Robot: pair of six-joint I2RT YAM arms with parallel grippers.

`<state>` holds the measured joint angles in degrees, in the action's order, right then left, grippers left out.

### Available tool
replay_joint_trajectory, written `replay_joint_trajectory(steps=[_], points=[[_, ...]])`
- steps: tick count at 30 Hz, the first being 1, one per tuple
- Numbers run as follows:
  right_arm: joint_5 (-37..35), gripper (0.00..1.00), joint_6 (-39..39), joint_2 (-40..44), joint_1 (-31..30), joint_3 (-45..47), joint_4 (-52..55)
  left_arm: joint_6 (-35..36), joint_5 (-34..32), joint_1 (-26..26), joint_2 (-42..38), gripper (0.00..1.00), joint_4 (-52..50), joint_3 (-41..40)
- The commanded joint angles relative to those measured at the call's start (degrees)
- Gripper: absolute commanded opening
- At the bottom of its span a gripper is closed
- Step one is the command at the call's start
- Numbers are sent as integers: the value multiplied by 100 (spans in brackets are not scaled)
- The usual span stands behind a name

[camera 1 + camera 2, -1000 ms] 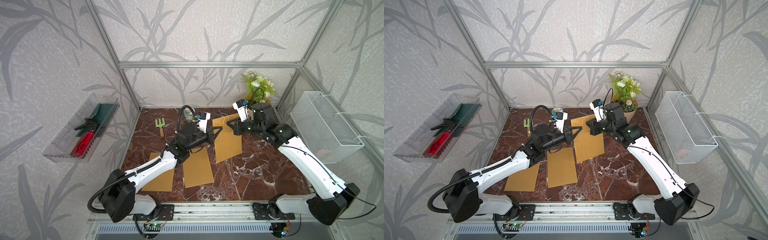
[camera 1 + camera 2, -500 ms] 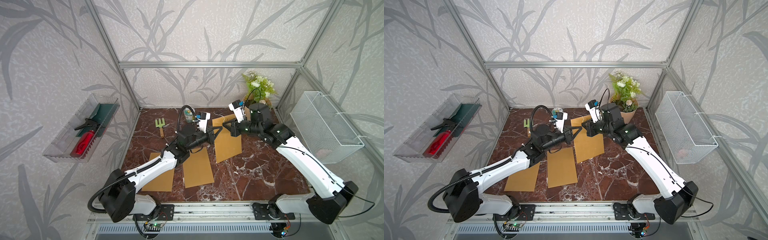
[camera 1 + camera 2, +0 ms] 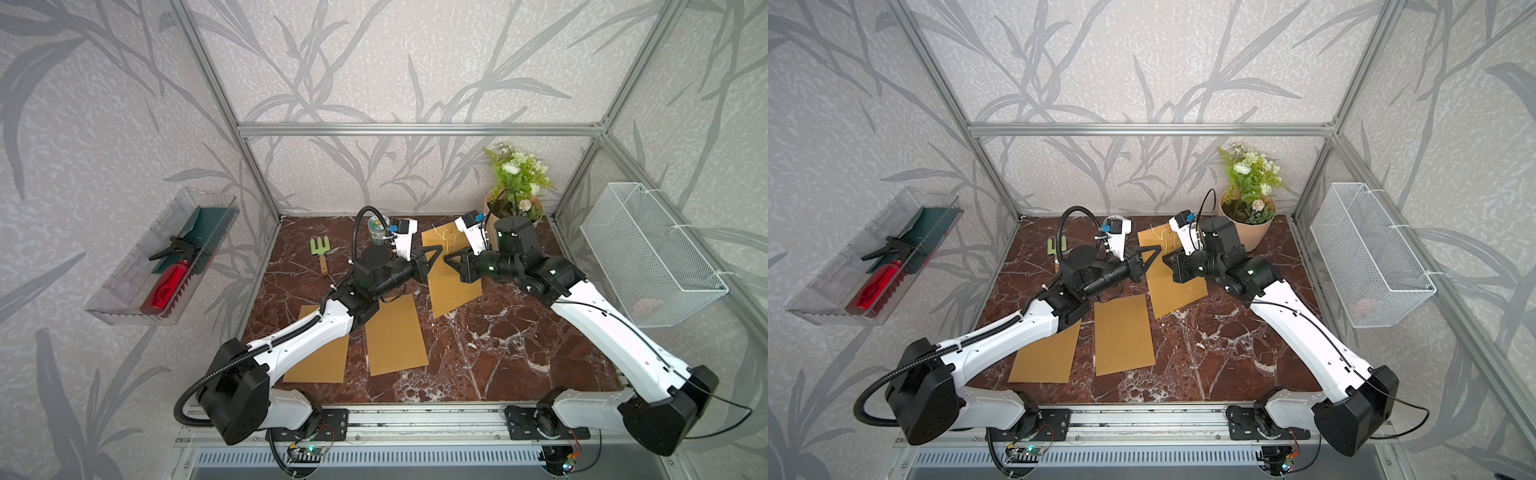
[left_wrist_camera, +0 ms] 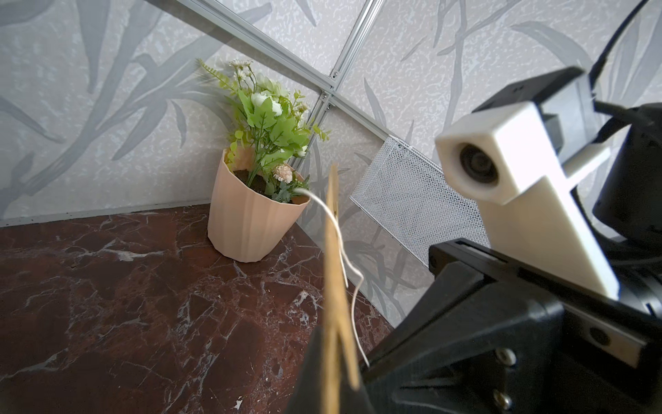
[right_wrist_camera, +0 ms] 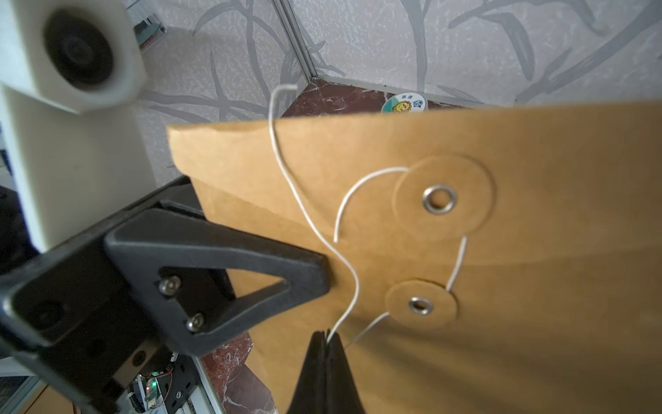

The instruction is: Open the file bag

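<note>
**Caller:** What lies closest to you?

**Operator:** Nearest me is the table (image 3: 498, 340), glossy dark red marble with white veins. Two flat brown paper envelopes lie on it by the front rail. The first envelope (image 3: 320, 361) sits partly under my left arm, and the second envelope (image 3: 397, 336) is just beside it. The stone in front of my right arm is bare.

**Caller:** Where is the file bag?

**Operator:** The file bag (image 3: 455, 282) is at mid-table between my two arms, tilted up off the stone. I cannot tell whether its near corner touches down. It is a matte kraft paper rectangle with a folded flap. My left gripper (image 4: 333, 380) is clamped on its side edge. My right gripper (image 5: 326, 340) is pinched tight on the thin white string (image 5: 286, 172). That string curves round two paper circles with metal eyelets: the larger disc (image 5: 442, 199) on the flap and the smaller disc (image 5: 421, 306) below it.

**Caller:** And beyond that?

**Operator:** Further back are a green hand fork (image 3: 320, 251) with a wooden handle and a small can (image 3: 377, 230). A ribbed peach pot (image 3: 1250, 228) of leaves and white flowers stands in the far corner. Aluminium posts and leaf-patterned walls close every side. A white wire basket (image 3: 648, 249) hangs on the wall by my right arm, and a clear tray (image 3: 166, 257) hangs opposite.
</note>
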<state>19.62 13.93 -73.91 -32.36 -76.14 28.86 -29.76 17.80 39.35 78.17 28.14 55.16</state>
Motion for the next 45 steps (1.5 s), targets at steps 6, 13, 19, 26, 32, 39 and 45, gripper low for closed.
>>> replay_joint_trajectory(steps=[6, 13, 19, 26, 32, 39, 45], points=[[-306, 0, 40, 243, -28, 191, -134, 163, -118, -100, -288, 0, 89, 190], [-432, 0, 13, 228, -17, 235, -89, 197, -110, -143, -352, 0, 51, 186], [-537, 0, -49, 218, 40, 244, 4, 198, -110, -167, -407, 0, 42, 152], [-637, 0, -121, 306, 216, 273, 110, 201, -93, -196, -477, 0, 27, 86], [-638, 0, -174, 359, 439, 251, 186, 234, -66, -200, -539, 0, -54, 31], [-659, 0, -270, 368, 669, 211, 293, 234, -14, -202, -509, 0, -54, -2], [-634, 0, -321, 333, 775, 172, 288, 225, 4, -202, -531, 0, -54, -46]])
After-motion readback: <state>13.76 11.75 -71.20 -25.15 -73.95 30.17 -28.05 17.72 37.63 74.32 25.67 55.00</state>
